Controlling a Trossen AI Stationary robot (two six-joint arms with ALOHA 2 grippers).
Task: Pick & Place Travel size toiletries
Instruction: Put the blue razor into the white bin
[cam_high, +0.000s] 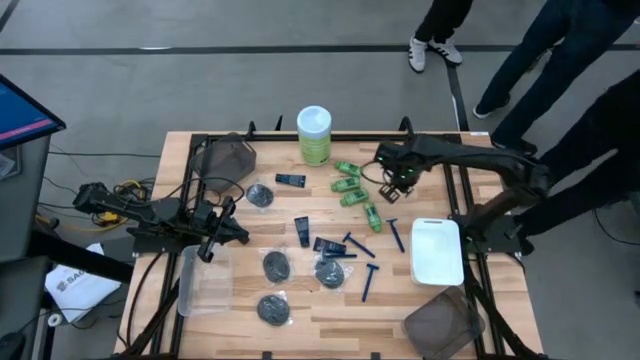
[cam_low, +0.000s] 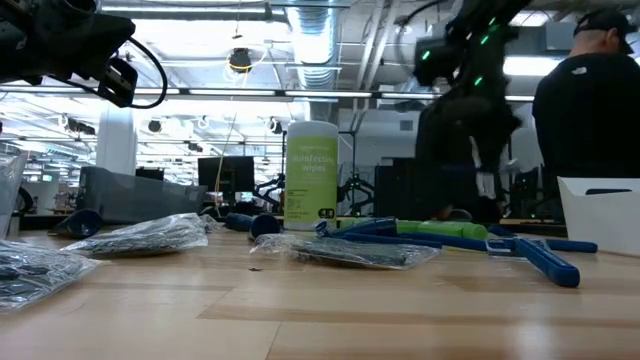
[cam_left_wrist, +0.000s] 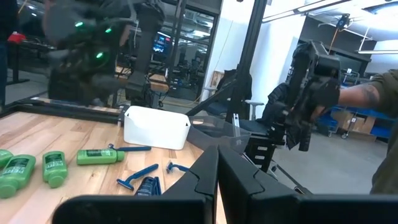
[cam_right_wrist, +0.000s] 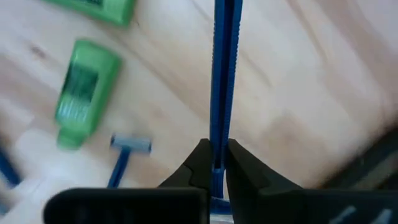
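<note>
My right gripper (cam_high: 393, 192) (cam_right_wrist: 216, 155) hovers over the far middle of the table, shut on a thin blue razor (cam_right_wrist: 222, 74). Below it lie green bottles (cam_high: 348, 185) (cam_right_wrist: 84, 93) and another razor (cam_right_wrist: 127, 146) flat on the wood. More razors (cam_high: 368, 282), navy tubes (cam_high: 302, 230) and bagged black discs (cam_high: 276, 265) are spread over the table's middle. My left gripper (cam_high: 207, 250) (cam_left_wrist: 217, 163) waits shut above the clear tray (cam_high: 205, 285) at the left, holding nothing. My right gripper pinches the blue razor by its handle (cam_right_wrist: 221, 134) between the two fingertips, coming from above. The handle runs straight out past the fingertips. The razor is lifted clear of the table, and its head shows partly at the bottom of the wrist view, between the fingers.
A white bin (cam_high: 437, 250) sits at the right and tinted bins at the far left (cam_high: 228, 158) and near right (cam_high: 440, 322). A tall green canister with a white lid (cam_high: 314, 135) stands at the far edge. People stand beyond the table's far right corner (cam_high: 560, 60).
</note>
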